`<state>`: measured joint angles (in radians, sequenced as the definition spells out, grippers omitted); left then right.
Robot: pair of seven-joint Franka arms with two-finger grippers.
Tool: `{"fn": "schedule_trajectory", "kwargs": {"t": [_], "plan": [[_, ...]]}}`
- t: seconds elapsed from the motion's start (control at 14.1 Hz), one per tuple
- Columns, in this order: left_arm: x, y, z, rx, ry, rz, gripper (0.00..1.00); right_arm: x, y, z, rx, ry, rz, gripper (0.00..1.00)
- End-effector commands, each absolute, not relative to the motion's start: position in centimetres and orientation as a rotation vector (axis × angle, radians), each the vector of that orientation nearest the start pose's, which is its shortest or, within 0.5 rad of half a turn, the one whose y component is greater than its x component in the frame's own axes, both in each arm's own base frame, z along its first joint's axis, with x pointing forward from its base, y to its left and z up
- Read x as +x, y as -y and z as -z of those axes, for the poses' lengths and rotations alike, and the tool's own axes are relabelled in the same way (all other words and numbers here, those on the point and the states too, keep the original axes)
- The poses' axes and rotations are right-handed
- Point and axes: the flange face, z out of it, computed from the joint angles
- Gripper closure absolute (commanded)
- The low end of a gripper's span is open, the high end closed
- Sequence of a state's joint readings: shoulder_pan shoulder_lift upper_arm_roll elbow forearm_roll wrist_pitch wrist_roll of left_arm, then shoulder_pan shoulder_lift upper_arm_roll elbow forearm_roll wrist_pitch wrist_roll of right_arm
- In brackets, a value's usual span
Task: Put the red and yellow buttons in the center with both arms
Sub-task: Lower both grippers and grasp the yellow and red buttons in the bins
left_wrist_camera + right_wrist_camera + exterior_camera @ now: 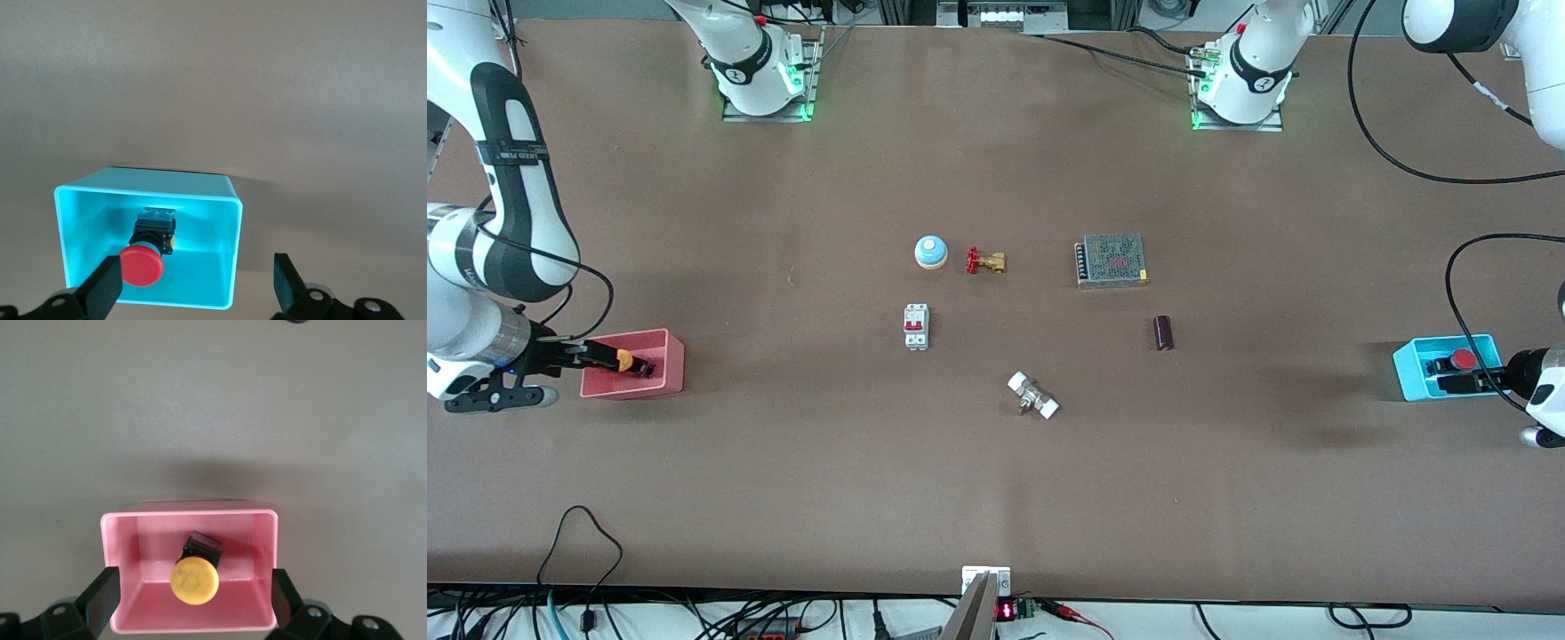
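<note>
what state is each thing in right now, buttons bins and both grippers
red button: lying in the cyan bin, not gripped
yellow button: lying in the pink bin, not gripped
left gripper: open, over the cyan bin
right gripper: open, over the pink bin

Yellow button (194,580): you are seeing a faint raised mark on its cap, too weak to read.
Right arm strap (511,156): pale lettering is running along the black band; you are not getting any letters from it.
Right arm badge (735,75): a round black badge is showing a white sign, not a legible letter.
Left arm badge (1264,84): the same sign is showing here.
Display (1006,611): red digits are glowing at the worktop (783,498) edge; you are not able to read them.
</note>
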<state>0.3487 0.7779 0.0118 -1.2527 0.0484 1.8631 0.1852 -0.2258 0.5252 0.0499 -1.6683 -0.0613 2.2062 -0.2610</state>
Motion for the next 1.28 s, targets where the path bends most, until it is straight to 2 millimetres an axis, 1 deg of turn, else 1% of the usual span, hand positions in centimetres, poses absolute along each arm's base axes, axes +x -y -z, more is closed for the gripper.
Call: {"fn": "schedule_trajectory", "kwargs": {"t": [0.0, 0.14, 0.28, 0.5, 0.64, 0.78, 0.85, 0.99, 1.06, 1.21], "plan": [[68.0, -27.8, -27.7, -3.106, 0.161, -0.293, 0.0, 66.9, 11.4, -29.6, -3.159, 0.228, 0.011, 0.0], [67.5, -28.9, -27.5, -3.12, 0.082, -0.298, 0.0, 67.1, 11.1, -28.3, -3.161, 0.25, 0.013, 0.0], [67.3, -29.1, -27.1, -3.125, 0.05, -0.308, 0.0, 66.9, 11.0, -26.4, -3.174, 0.28, 0.006, 0.0], [67.2, -29.2, -26.6, -3.124, 0.045, -0.321, 0.0, 66.3, 11.0, -24.9, -3.183, 0.305, 0.003, 0.0], [66.9, -29.7, -26.3, -3.126, 0.009, -0.33, 0.0, 66.1, 10.9, -24.6, -3.182, 0.31, -0.007, 0.0], [66.9, -29.6, -25.3, -3.135, -0.033, -0.348, 0.0, 66.0, 11.0, -24.5, -3.18, 0.317, -0.017, 0.0], [66.7, -29.7, -25.1, -3.135, -0.031, -0.354, 0.0, 65.9, 11.2, -24.5, -3.178, 0.337, -0.02, 0.0], [66.5, -29.6, -24.8, -3.138, -0.034, -0.367, 0.0, 65.2, 11.2, -23.9, -3.172, 0.36, -0.042, 0.0], [66.3, -29.6, -24.3, -3.14, -0.034, -0.383, 0.0, 65.2, 11.1, -24.1, -3.172, 0.363, -0.04, 0.0], [65.8, -30.0, -23.9, -3.143, -0.023, -0.404, 0.0, 65.0, 11.2, -24.0, -3.172, 0.365, -0.048, 0.0]]}}
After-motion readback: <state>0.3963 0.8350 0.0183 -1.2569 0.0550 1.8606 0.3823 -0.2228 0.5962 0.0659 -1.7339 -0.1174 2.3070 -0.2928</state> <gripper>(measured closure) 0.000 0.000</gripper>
